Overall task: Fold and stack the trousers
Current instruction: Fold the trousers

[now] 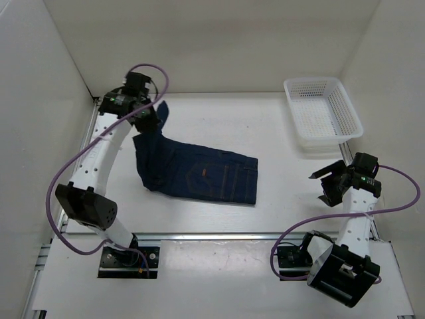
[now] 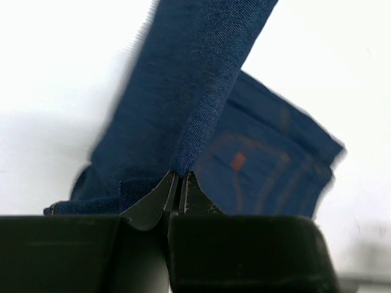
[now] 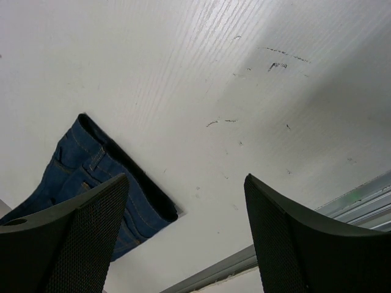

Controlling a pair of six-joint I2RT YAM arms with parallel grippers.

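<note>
The trousers (image 1: 199, 174) are laid folded on the table (image 1: 279, 133), between the two grippers. One end of the denim is raised off the surface and drawn up to the left gripper (image 2: 180, 183), whose jaws are clenched on a fold of the fabric. The rest of the garment, with orange pocket stitching, is seen below and beyond those fingertips. The right gripper (image 3: 186, 177) is held spread wide with nothing between its fingers, above bare table, and the trousers lie well off to its left. A white mesh basket (image 1: 312, 82) is placed beyond the right gripper, apart from it.
</note>
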